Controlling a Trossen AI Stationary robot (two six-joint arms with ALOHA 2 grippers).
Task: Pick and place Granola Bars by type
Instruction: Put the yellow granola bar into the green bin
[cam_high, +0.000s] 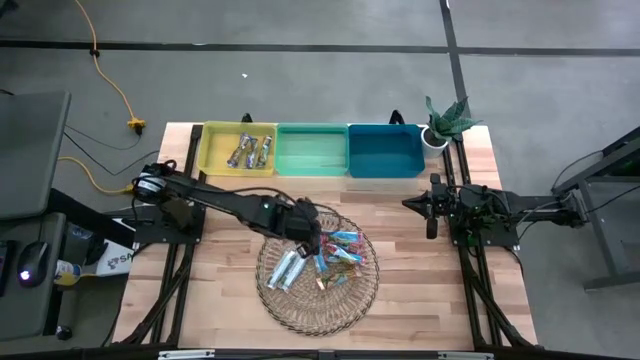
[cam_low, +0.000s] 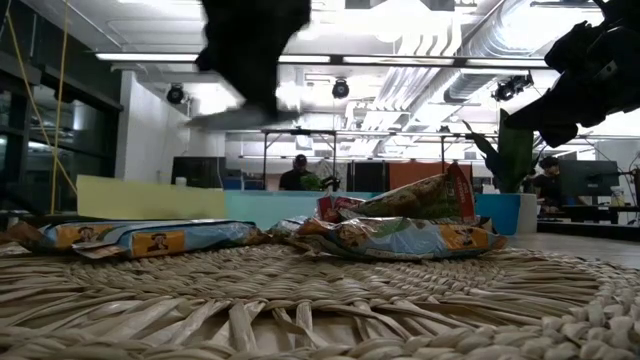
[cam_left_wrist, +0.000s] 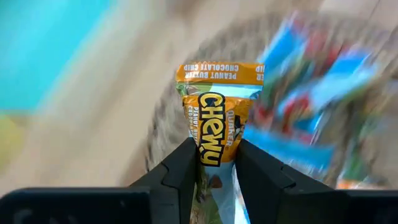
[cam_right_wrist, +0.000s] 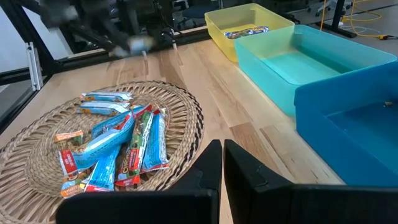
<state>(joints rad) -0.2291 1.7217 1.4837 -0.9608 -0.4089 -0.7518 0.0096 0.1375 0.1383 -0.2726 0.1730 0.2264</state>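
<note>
Pinched around its middle in the left claw (cam_left_wrist: 211, 165), an orange-topped shiny wrapped granola bar (cam_left_wrist: 216, 106) hung above the round wicker tray (cam_high: 300, 305). So shallow a pinch risked the bar slipping out. Right claw (cam_right_wrist: 218, 165) waited pressed together beside the tray.

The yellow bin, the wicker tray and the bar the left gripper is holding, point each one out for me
yellow bin (cam_high: 238, 150): high view, on its floor beside the bars in it.
wicker tray (cam_high: 318, 307): high view, bare weave near its front rim.
peanut butter Chewy bar (cam_left_wrist: 217, 93): left wrist view, upper wrapper above the fingers.
</note>
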